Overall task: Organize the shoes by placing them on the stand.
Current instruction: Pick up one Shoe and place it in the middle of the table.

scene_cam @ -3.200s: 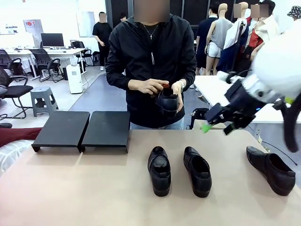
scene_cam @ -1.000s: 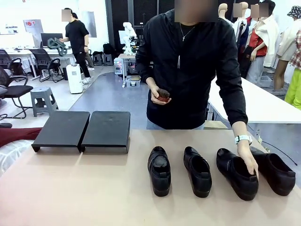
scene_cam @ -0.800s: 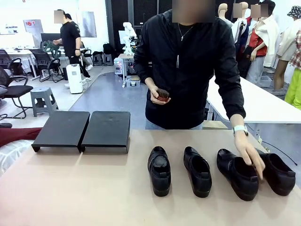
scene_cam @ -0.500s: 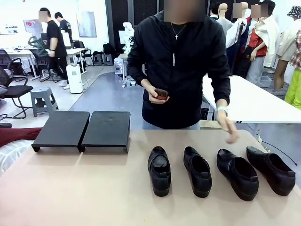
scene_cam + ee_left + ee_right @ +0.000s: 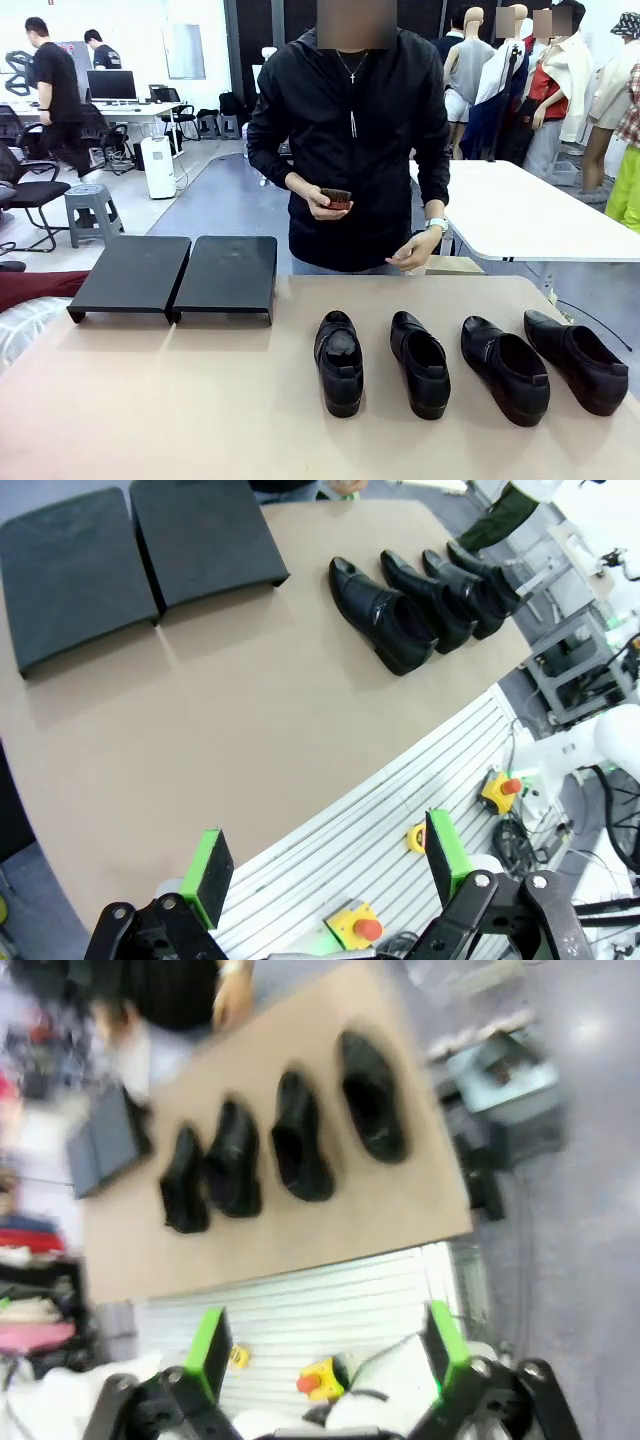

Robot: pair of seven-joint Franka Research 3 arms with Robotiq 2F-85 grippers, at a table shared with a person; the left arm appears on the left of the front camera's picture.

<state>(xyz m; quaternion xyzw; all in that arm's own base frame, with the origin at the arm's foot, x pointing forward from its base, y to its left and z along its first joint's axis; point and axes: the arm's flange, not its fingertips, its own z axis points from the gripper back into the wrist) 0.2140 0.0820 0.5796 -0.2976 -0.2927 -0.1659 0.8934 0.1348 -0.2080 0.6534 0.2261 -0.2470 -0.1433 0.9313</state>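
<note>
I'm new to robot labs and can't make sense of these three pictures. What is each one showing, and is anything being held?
One picture looks across the tan table from between two robot arms. The other two come from cameras on each arm's wrist, high above it; the green-tipped prongs are the left gripper and right gripper, both open, holding nothing. Four black shoes lie in a row beside a black stand. The person opposite holds a small brush.
</note>
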